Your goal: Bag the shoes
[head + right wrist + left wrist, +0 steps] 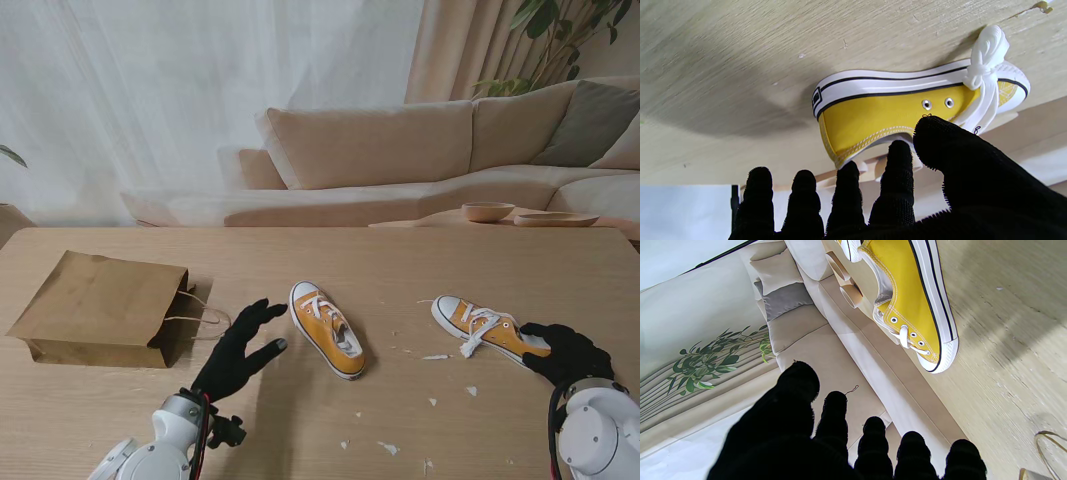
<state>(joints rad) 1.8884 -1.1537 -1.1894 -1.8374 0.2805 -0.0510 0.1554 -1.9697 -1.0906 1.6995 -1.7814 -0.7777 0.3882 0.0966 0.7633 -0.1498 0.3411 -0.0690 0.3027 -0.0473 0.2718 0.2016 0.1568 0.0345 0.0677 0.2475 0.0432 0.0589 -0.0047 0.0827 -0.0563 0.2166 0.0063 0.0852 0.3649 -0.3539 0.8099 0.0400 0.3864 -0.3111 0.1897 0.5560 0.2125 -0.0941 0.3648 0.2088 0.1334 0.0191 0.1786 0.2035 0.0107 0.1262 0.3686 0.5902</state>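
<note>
Nearest me, the right hand (567,352) covered the heel of the right shoe (480,324), fingers (895,166) spread at its opening; they were not gripping it. Left hand (238,348) hovered open, fingers apart, just beside the middle shoe (326,327). Farther left, the paper bag (98,308) lay flat on the table (400,260).
</note>
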